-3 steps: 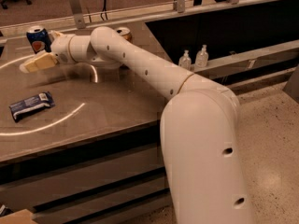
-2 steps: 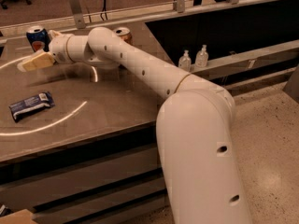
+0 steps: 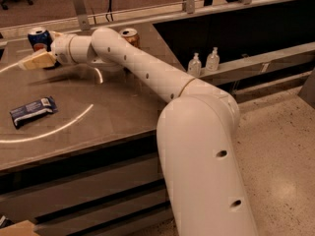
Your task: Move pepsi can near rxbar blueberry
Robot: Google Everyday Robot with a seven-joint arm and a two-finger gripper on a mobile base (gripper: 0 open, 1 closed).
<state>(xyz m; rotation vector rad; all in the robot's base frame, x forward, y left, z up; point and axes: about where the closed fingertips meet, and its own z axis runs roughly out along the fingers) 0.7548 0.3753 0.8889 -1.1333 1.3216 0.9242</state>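
Reaching over the dark tabletop [image 3: 113,107], my white arm [image 3: 147,73] brings its gripper [image 3: 35,61] around the pepsi can [image 3: 39,37], which stands upright; whether the gripper is open or closed I cannot tell from this view. The rxbar blueberry [image 3: 33,111] lies flat well apart from the pepsi can, nearer the table's front edge, while a gold can [image 3: 129,35] stands to the pepsi can's right, behind the arm. Two small clear bottles [image 3: 195,65] sit on a ledge farther right of the pepsi can, off the tabletop.
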